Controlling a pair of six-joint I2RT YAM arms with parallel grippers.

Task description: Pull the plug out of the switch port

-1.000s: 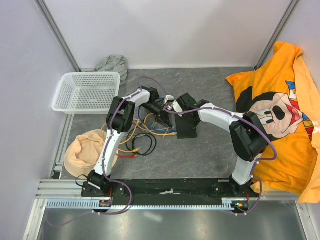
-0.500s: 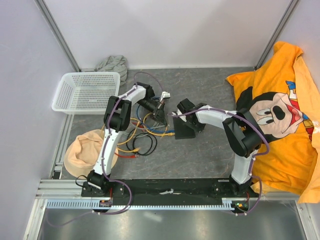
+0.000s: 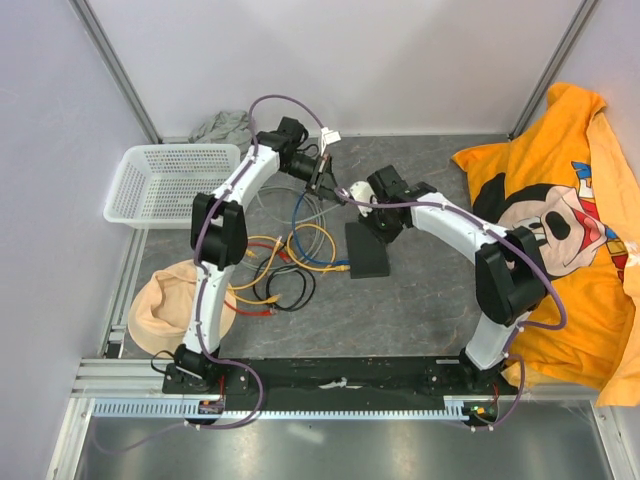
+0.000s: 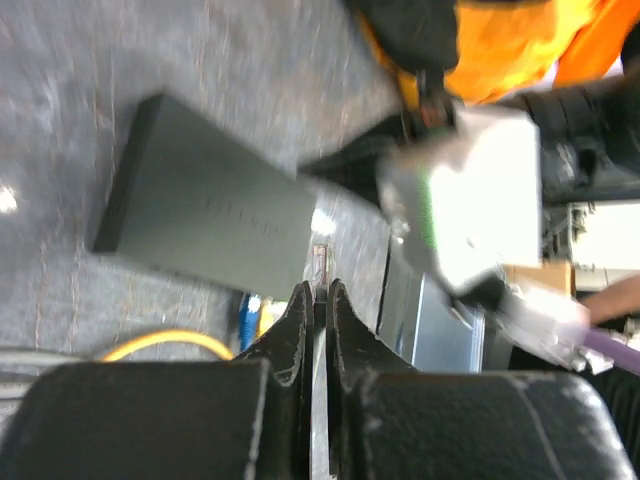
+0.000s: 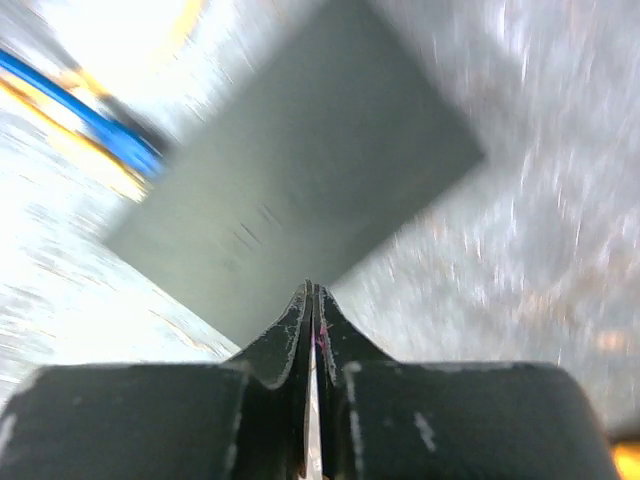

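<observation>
Left end effector (image 4: 316, 292) clenched on a small clear plastic plug (image 4: 320, 262), held up toward the far edge of the table, left of middle, plug apart from the switch. Thin grey cable (image 3: 303, 208) looping just below it. Right end effector (image 5: 312, 292) closed, nothing seen between the fingers, poised over the far end of the flat matte-black rectangular switch (image 3: 368, 252).

Switch lying flat near the middle of the grey table (image 3: 420, 310). Bare tabletop on its near side and on its right, as far as the orange cartoon-print shirt (image 3: 560, 230) draped over the right edge. Tangle of loose cables (image 3: 285, 262) just left of the switch: yellow, blue, black and grey, exact number unclear.

One switch. One white perforated plastic basket (image 3: 172, 182) at the left edge. Three cloth items: the orange shirt, one tan cloth (image 3: 170, 305) toward the near-left corner, one grey cloth (image 3: 225, 127) at the far edge.
</observation>
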